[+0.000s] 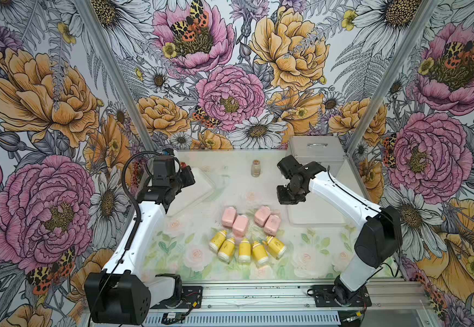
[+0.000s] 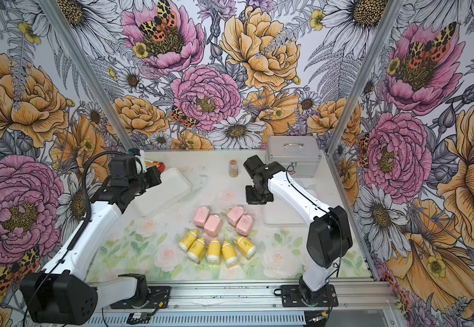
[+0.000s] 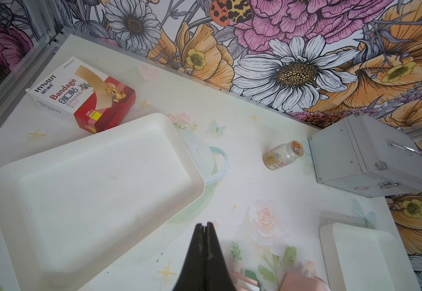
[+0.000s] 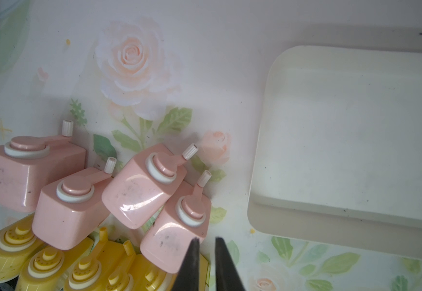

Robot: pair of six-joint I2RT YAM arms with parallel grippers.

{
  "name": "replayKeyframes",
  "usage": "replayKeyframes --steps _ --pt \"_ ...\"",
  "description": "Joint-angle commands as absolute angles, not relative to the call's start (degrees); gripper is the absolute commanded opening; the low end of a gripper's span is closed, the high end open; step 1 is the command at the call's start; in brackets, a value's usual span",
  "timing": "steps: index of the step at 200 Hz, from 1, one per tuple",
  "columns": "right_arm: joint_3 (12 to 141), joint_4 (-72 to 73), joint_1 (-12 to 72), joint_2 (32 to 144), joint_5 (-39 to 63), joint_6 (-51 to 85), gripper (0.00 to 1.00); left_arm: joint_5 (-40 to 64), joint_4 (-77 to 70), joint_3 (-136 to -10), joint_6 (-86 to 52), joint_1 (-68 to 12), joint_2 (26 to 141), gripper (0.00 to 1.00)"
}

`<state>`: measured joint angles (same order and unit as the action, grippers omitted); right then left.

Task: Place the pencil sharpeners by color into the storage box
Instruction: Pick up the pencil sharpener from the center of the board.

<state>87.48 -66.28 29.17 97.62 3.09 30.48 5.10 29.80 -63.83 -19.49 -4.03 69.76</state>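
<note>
Left end effector (image 3: 206,224) has its fingers pressed together and empty, hanging over the surface (image 1: 173,254) just beside the left storage box (image 3: 194,181). Right end effector (image 4: 207,239) shows a narrow gap between its tips with nothing in it; it hangs over the right edge of the pink group, between that group and the right storage box (image 4: 262,151).

Nearest, five yellow pencil sharpeners (image 1: 244,250) lie side by side in a slightly fanned row at mid-surface, white ends toward the near side. Just beyond them four pink pencil sharpeners (image 1: 240,225) lie in two pairs, the blocks of each pair touching, their white-knobbed cranks pointing far. None is in a box.

Farther out, the left storage box is a shallow white tray set at an angle under the left arm; the right one sits square under the right arm. Both hold nothing.

Beyond them a small clear jar (image 1: 255,168) with brownish contents stands alone at the middle. A closed silver case (image 1: 316,153) sits in the far right corner, and a red-and-white bandage box (image 3: 84,95) lies in the far left corner, close to the left storage box.
</note>
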Motion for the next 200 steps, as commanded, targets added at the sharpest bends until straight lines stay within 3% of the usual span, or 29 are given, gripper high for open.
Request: replayKeyframes --steps 1,90,106,140,157,176,200 --pt "86.93 -64.86 28.85 97.38 3.48 32.87 0.00 3.80 29.17 -64.10 -18.13 -4.79 68.29 0.00" --pt "86.37 -64.71 28.69 96.91 3.52 32.87 0.02 3.15 29.20 -64.14 -17.83 -5.18 68.15 0.00" --pt "86.14 -64.76 28.67 96.54 3.61 32.94 0.13 2.99 29.24 -64.06 -17.84 -5.15 68.20 0.00" --pt "84.27 -64.78 28.66 94.64 3.95 33.53 0.67 2.89 29.22 -64.09 -17.89 -5.19 68.03 0.00" --pt "82.84 -64.82 28.66 93.32 4.52 34.23 0.87 2.74 29.19 -64.12 -17.79 -5.21 67.88 0.00" --pt "80.67 -64.95 28.92 91.71 5.58 35.77 0.99 2.62 29.21 -64.09 -17.87 -5.25 67.68 0.00" --pt "77.90 -65.54 30.80 89.60 6.14 37.45 1.00 2.40 29.22 -64.08 -17.93 -5.27 67.54 0.00"
